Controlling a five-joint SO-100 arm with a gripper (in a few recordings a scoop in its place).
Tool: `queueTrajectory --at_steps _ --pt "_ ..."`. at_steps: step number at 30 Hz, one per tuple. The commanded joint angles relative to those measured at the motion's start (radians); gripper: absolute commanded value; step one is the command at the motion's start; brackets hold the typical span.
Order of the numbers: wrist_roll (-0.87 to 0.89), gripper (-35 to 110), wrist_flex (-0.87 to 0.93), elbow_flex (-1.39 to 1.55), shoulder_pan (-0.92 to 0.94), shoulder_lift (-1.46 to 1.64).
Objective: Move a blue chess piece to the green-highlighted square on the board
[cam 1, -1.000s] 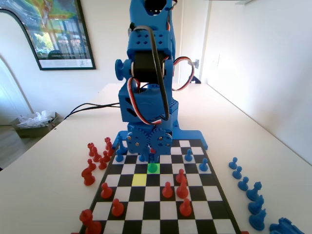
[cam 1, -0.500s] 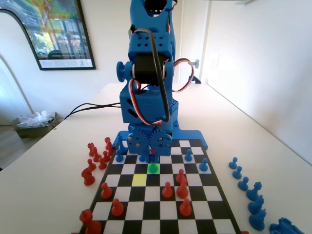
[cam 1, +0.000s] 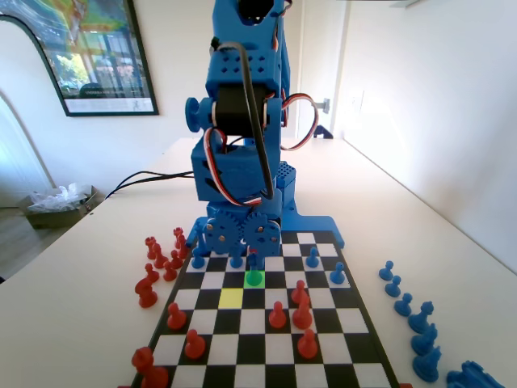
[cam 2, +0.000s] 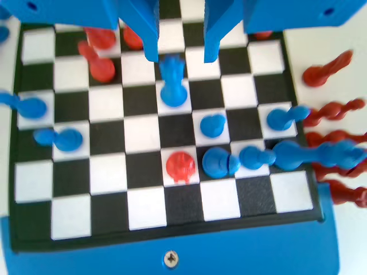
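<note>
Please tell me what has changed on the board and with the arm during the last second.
In the fixed view the blue arm has leaned a little to the picture's left. The gripper is open above the blue chess piece, which stands free on the green-highlighted square. The piece, the yellow square and the other pieces kept their places.

fixed view: the pawn [cam 1: 254, 277] stands on the highlighted square [cam 1: 254, 280] near the board's [cam 1: 365, 343] far end, the gripper [cam 1: 252, 257] just above it. another lit square [cam 1: 230, 297] lies one row nearer, left. captured pieces [cam 1: 161, 257] stand off the board's left side, others [cam 1: 409, 311] off its right.
</note>
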Motion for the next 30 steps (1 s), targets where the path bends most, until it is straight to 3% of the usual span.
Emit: queueTrajectory --at_steps 1,14,30 --pt "0.000 11 0.078 -0.107 0.015 0.098" --pt "-0.028 1 0.445 -0.345 -0.018 0.310" --pt "-0.127 1 0.770 -0.164 -0.109 1.006"
